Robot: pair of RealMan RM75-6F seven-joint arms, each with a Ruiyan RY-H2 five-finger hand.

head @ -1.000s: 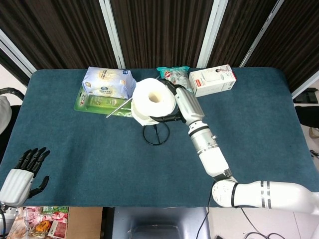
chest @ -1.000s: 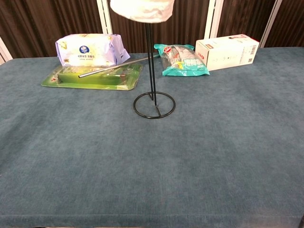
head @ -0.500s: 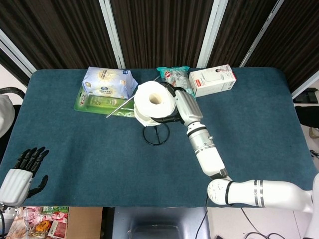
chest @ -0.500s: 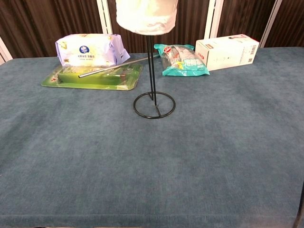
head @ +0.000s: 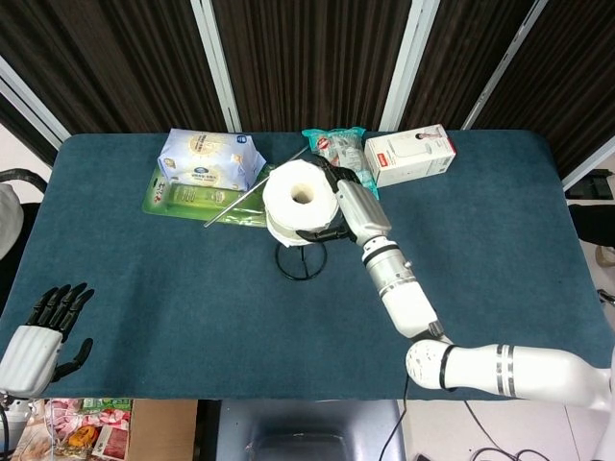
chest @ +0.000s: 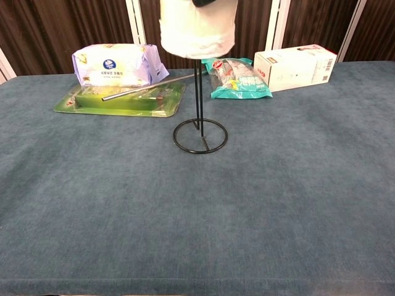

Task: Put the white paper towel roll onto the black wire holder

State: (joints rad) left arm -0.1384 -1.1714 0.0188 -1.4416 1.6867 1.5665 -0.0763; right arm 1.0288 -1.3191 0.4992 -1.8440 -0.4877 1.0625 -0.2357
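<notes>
Our right hand wraps the white paper towel roll and has lowered it further down the upright rod of the black wire holder since a second ago. It hangs above the ring base, so seating remains. Our left hand idles, fingers spread, near-left.

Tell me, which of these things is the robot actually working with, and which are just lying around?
In use:
white paper towel roll
black wire holder
right hand, gripping the roll

Lying about:
purple tissue pack
green tray
metal rod
teal snack bag
white box
left hand, idle
</notes>
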